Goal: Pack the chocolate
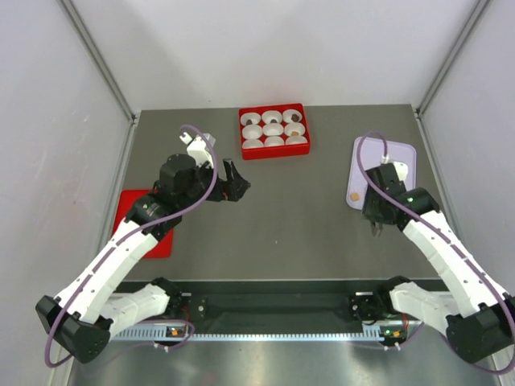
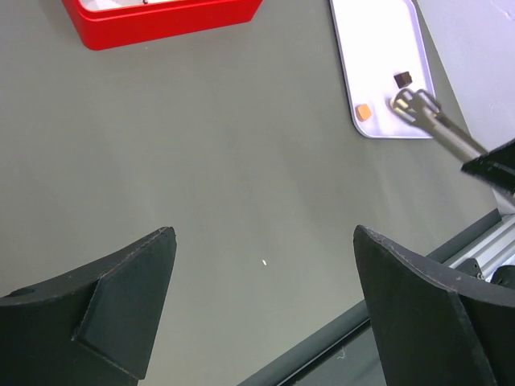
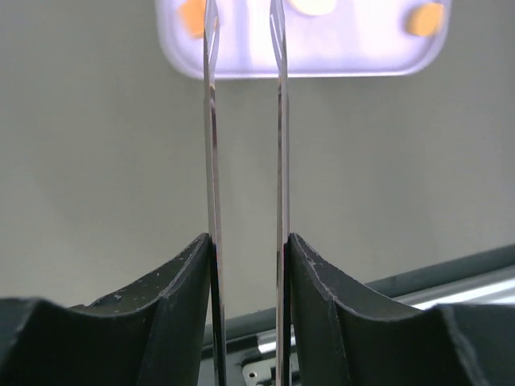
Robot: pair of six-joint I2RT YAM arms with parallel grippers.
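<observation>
From above: my left claw [image 1: 235, 183] gapes near the red box [image 1: 273, 153] of cups [image 1: 273, 129]; orange chocolate [image 1: 353, 196] lies on the right-hand tray [image 1: 405, 154]. Left wrist: a dark chocolate [image 2: 402, 78] too, beside the tweezers [image 2: 418, 108]. Right wrist: my right claw [image 3: 247, 241] clamps those tweezers.

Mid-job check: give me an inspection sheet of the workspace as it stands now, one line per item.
Surface: grey table, no spills seen.
Job's things: red box with nine white paper cups, some holding chocolates; lavender tray with an orange chocolate and a dark chocolate.
Clutter: red flat lid under the left arm.
Grippers: left gripper open, nothing between its fingers; right gripper shut on tweezers, tips at the tray.
Cables: purple cable looped along each arm, no snag seen.
Surroundings: pale enclosure walls; nothing else seen.
</observation>
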